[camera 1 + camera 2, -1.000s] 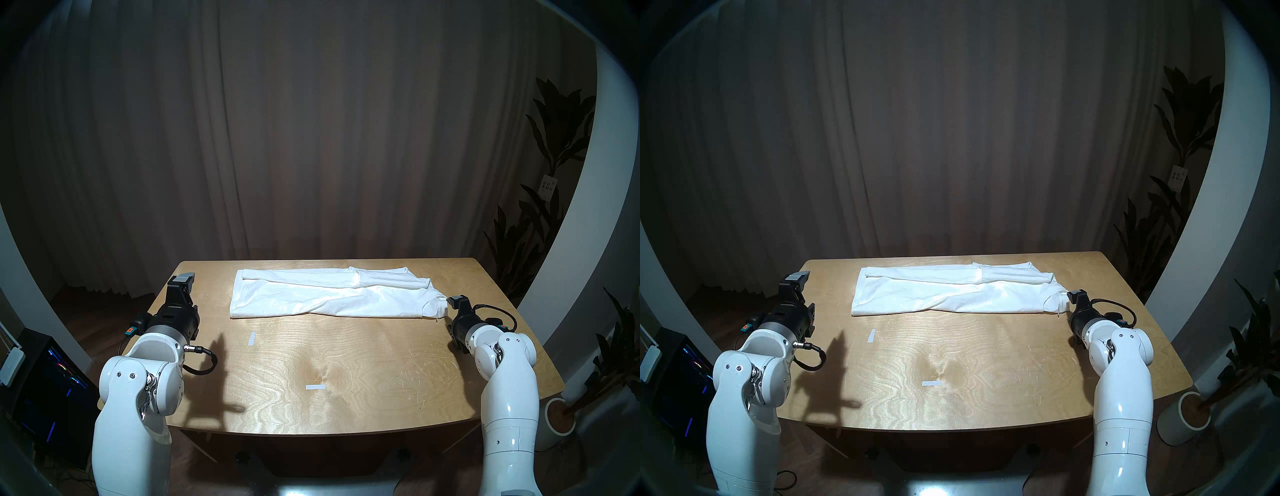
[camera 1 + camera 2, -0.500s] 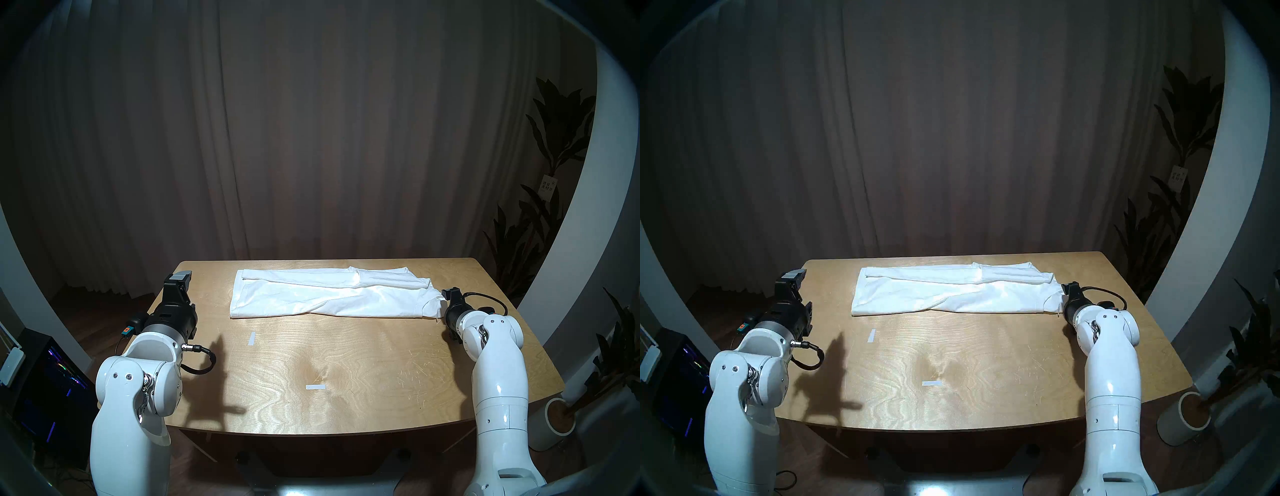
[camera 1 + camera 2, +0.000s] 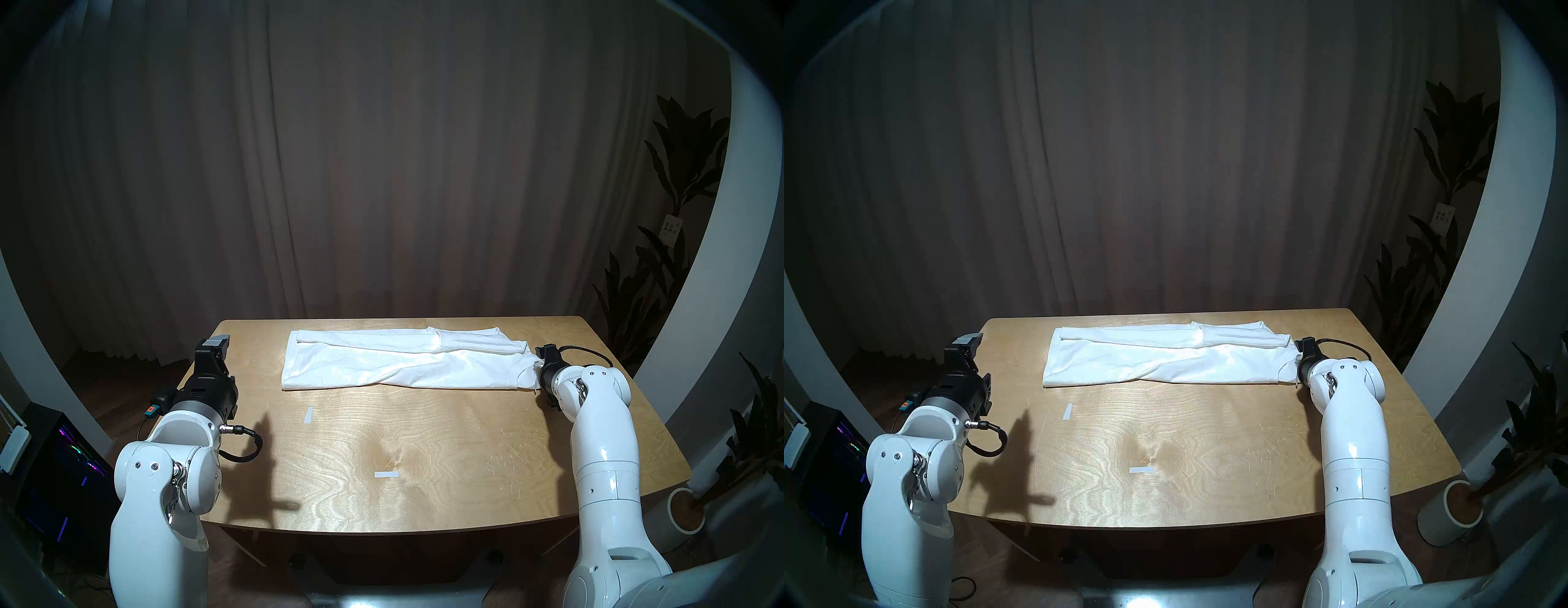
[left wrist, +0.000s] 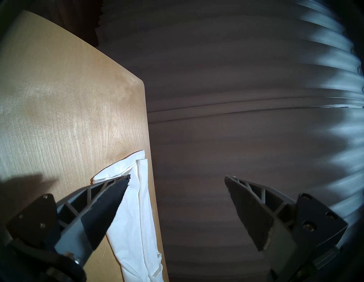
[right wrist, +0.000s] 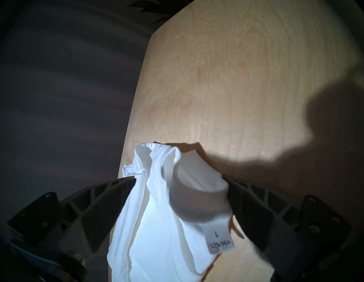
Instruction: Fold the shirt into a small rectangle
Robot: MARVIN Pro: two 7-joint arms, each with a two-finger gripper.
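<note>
The right gripper point(image 5: 181, 183) is standing with its jaws spread wide, released, the bunched collar end of the shirt point(image 5: 157, 226) lying in the gap between its two fingers point(image 5: 110, 198) — whether the pads are actually pressing the cloth I cannot tell. A size label point(image 5: 218, 238) is sitting just inside the nearer finger. Beyond the fingertips the bare wooden table point(image 5: 226, 88) is stretching away, a dark shadow falling across it to one side.

From that gripper the shirt point(image 3: 403, 361) is running as a long white band across the far part of the table point(image 3: 424, 446), both sides folded in, toward the other arm.

The left gripper point(image 4: 177, 177) is hanging above the table's left edge, jaws wide apart and holding nothing — the shirt's hem end point(image 4: 136, 206) is lying to the right of it. Two small tape strips point(image 3: 308, 415) are sitting on the bare wood between the arms.
</note>
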